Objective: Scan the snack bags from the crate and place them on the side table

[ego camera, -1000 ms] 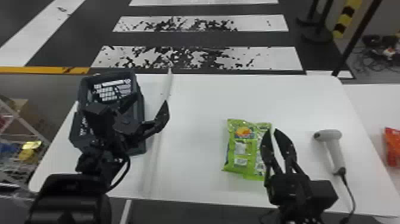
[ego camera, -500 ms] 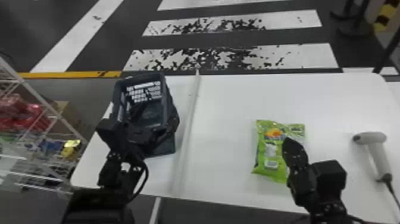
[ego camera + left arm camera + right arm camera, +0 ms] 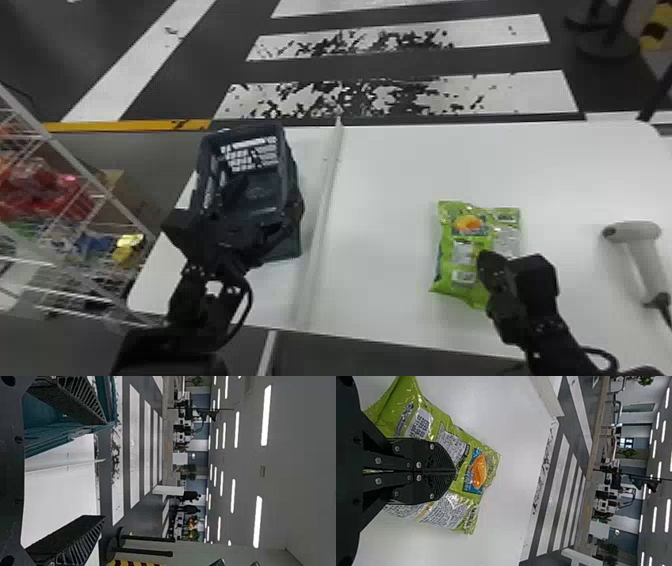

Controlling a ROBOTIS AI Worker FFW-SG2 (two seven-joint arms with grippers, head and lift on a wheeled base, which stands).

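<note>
Well beyond both grippers, dark floor (image 3: pixel 400 62) is being crossed by white stripes. Nearer, the white table (image 3: pixel 390 175) is extending beneath and between the grippers. To the left of the left gripper (image 3: pixel 265 212), a wire rack (image 3: pixel 75 167) is being filled with red, blue and yellow packets (image 3: pixel 45 187). The dark crate (image 3: pixel 250 132) is being partly hidden by the left gripper, whose fingers are being held wide apart with nothing between them; whether the crate is being touched cannot be told. The right gripper (image 3: pixel 485 260) is being held over the near right part of the green bag (image 3: pixel 465 235), its two fingers being pressed together, tip to tip. The bag is lying on the table under these fingers and is spreading out past both sides of them, its printed orange picture being left uncovered beyond the tips; whether it is being touched cannot be told. Between the two grippers, nearer the left one, a narrow strip (image 3: pixel 325 200) is running along the table, the crate and the bag being parted by it. To the right of the right gripper, the pale scanner (image 3: pixel 632 232) is lying on the table, a dark cable (image 3: pixel 660 300) being joined to its handle.
</note>
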